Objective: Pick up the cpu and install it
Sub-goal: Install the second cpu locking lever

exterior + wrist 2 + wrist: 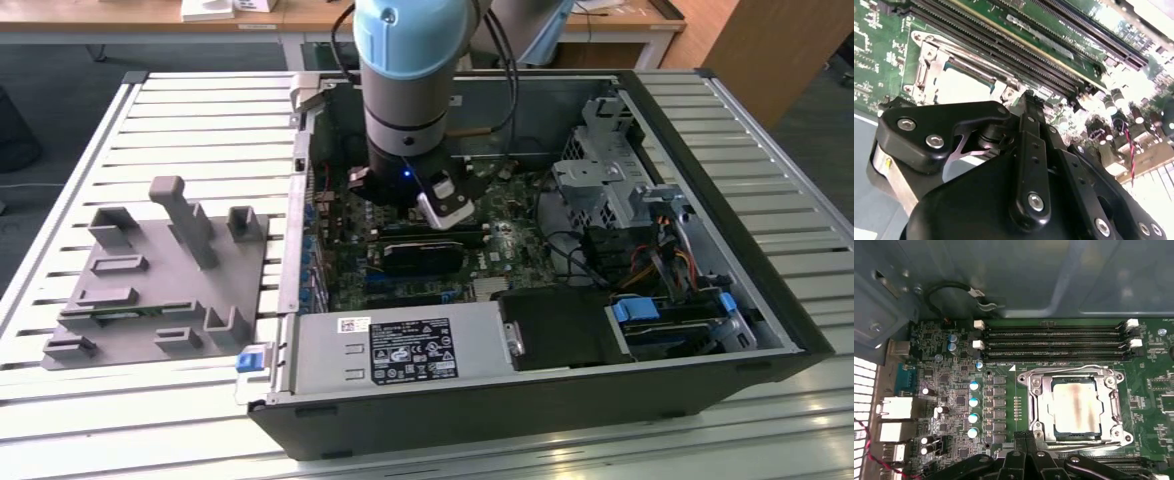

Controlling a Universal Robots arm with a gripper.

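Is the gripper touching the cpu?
Apart. In the first wrist view the cpu sits in its socket, and the gripper fingertips end short of the socket frame.

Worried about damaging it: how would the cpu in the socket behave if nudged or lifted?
The cpu looks like a thin, stiff plate, so it probably won't flex. Its shiny metal top may be slippery. Lying flat inside the socket frame, it likely wouldn't slide sideways when nudged.

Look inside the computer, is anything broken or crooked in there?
Nothing looks broken or crooked. The cpu lies flat and square inside the socket frame on the motherboard. Its shiny top has a brownish smear, the only odd mark. The gripper hangs just beside the socket.
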